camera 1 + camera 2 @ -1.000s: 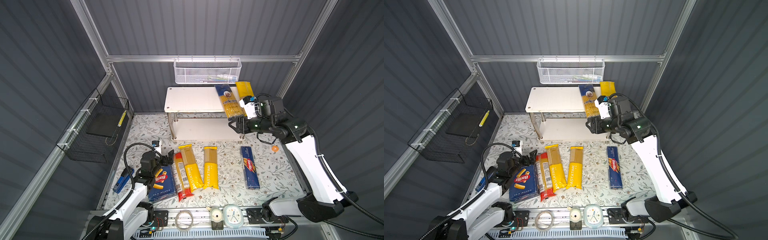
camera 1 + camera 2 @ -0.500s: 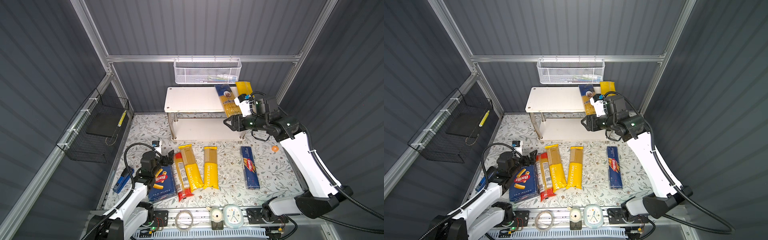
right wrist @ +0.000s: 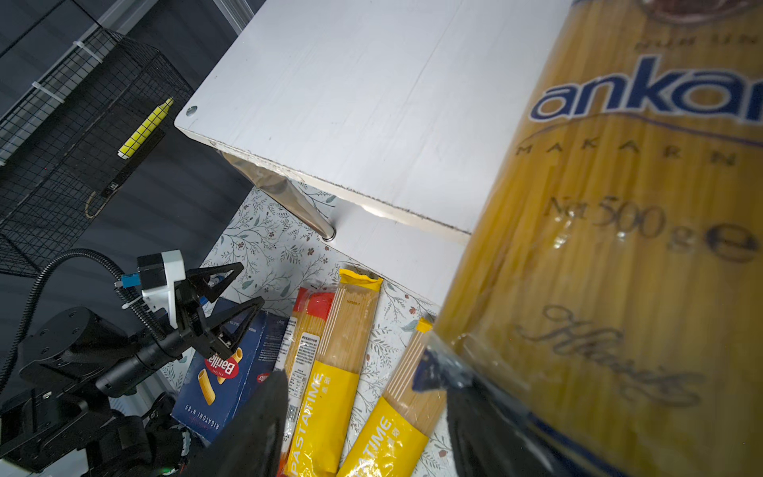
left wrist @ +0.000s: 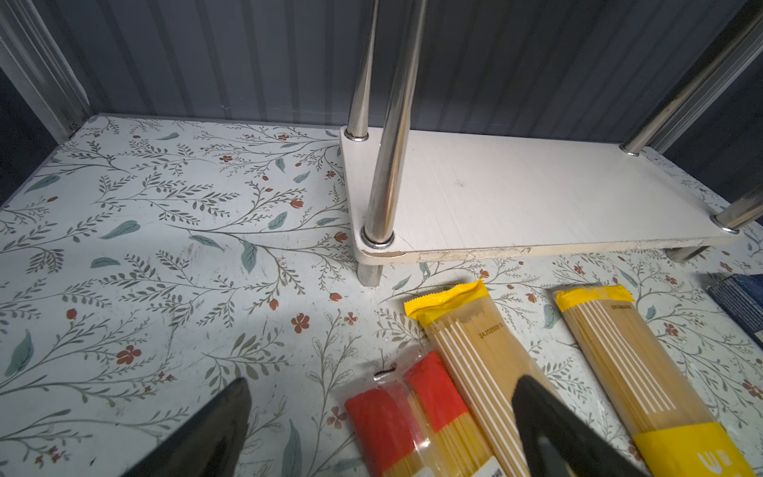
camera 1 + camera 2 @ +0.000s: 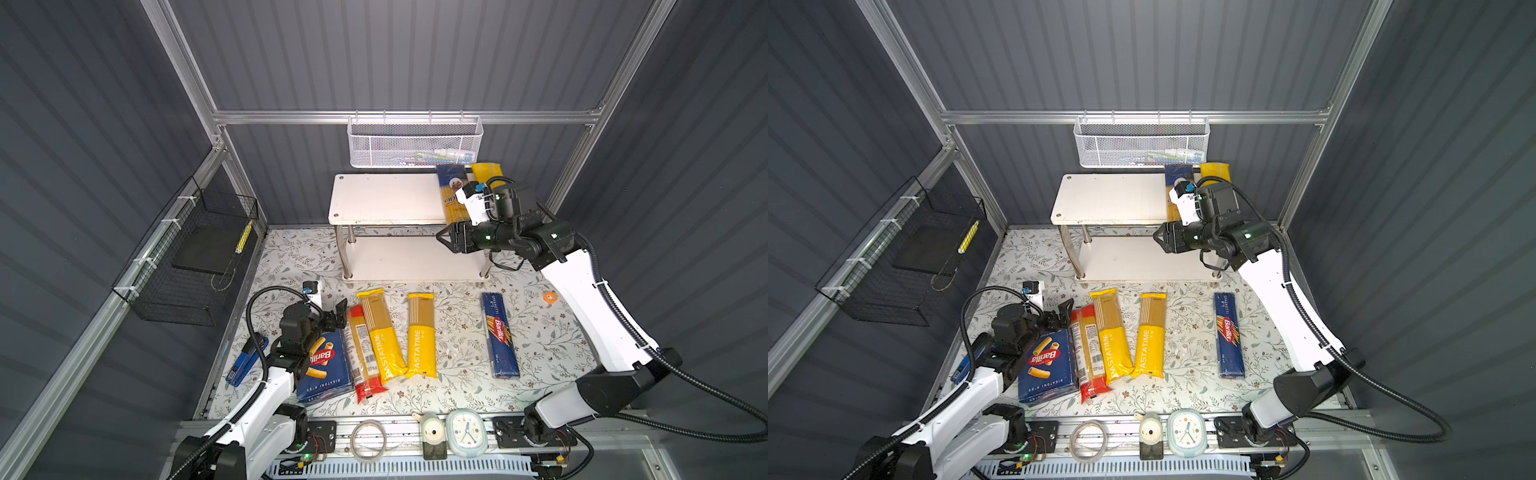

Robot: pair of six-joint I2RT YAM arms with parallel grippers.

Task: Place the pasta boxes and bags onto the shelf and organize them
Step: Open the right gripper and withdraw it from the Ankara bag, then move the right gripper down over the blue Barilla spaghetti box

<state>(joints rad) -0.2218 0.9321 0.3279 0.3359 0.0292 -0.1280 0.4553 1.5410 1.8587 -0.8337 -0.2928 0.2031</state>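
Observation:
My right gripper [image 5: 442, 239] [image 3: 365, 388] hangs open and empty at the front edge of the shelf [image 5: 386, 199]. The blue "ankara" bag [image 5: 453, 195] [image 3: 619, 206] lies on the top board beside it, its end overhanging one finger. A yellow bag [image 5: 486, 172] lies to the right of that. On the floor lie the rigatoni box [image 5: 326, 365], a red-ended bag [image 5: 363, 353], two PASTATIME bags [image 5: 382, 336] [image 5: 422, 336] and the spaghetti box [image 5: 500, 334]. My left gripper [image 5: 338, 311] [image 4: 382, 384] is open above the far end of the red-ended bag [image 4: 396, 413].
A white mesh basket [image 5: 415, 141] hangs above the shelf and a black wire basket [image 5: 187, 257] on the left wall. A blue tool [image 5: 245, 361] lies left of my left arm. An orange disc [image 5: 550, 296] sits at the right; a clock [image 5: 466, 432] stands at the front rail.
My right gripper has slid left along the shelf's front edge, still at the ankara bag's end. The left arm has not moved.

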